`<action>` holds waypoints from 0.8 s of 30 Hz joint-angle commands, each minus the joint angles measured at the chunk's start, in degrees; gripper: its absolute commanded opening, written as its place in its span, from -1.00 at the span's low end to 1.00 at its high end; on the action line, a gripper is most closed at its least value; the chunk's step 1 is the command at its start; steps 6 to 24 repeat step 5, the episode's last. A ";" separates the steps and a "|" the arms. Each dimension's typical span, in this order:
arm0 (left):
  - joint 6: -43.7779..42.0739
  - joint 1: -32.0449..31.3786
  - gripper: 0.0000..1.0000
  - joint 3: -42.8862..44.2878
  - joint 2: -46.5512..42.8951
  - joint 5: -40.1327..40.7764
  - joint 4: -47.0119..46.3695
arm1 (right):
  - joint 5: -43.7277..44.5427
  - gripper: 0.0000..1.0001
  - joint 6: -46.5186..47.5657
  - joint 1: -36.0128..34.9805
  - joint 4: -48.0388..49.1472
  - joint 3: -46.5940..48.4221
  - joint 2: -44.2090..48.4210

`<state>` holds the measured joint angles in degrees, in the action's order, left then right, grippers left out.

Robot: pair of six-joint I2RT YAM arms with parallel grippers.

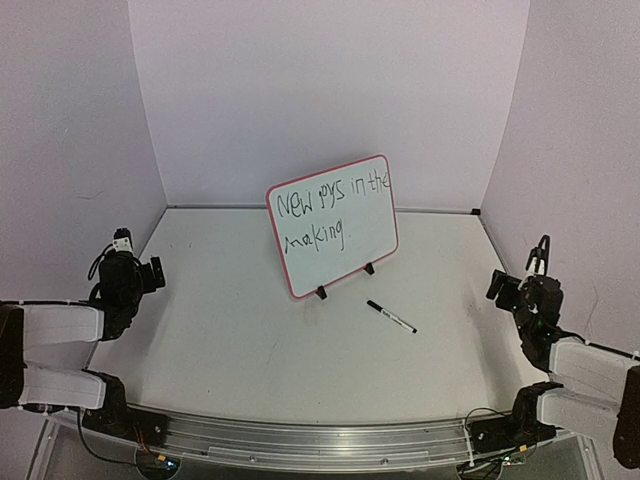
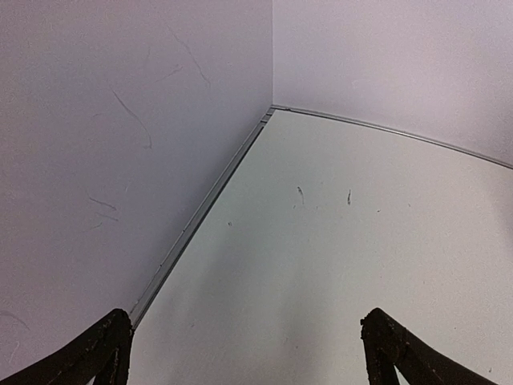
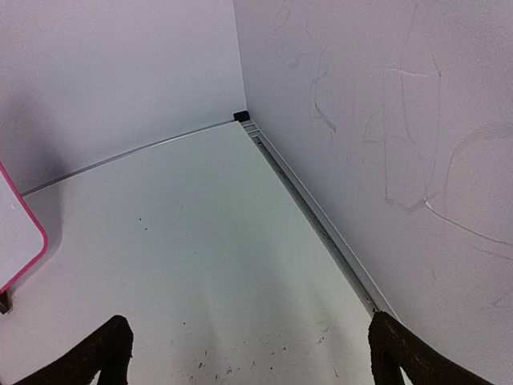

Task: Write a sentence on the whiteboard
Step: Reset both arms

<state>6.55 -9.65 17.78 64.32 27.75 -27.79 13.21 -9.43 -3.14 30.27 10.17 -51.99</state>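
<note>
Since ending in a dot, judged the sentence [image 1: 325,210] on the whiteboard [image 1: 365,243] finished — marker [image 1: 391,316] lying nearby, left gripper [image 2: 244,321] and right gripper [image 3: 250,321] spread empty.

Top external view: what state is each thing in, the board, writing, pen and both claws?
whiteboard: standing on its feet.
sentence: written, two rows, ending in a dot.
marker: lying flat in front of the whiteboard, unheld.
left claw: open, empty.
right claw: open, empty.
</note>
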 commanded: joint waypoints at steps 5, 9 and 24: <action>1.07 0.22 0.99 2.96 3.04 0.86 -2.19 | 1.73 0.96 0.91 0.11 3.24 -0.07 0.25; 1.07 0.22 0.99 2.96 3.04 0.86 -2.19 | 1.73 0.96 0.91 0.11 3.24 -0.07 0.25; 1.07 0.22 0.99 2.96 3.04 0.86 -2.19 | 1.73 0.96 0.91 0.11 3.24 -0.07 0.25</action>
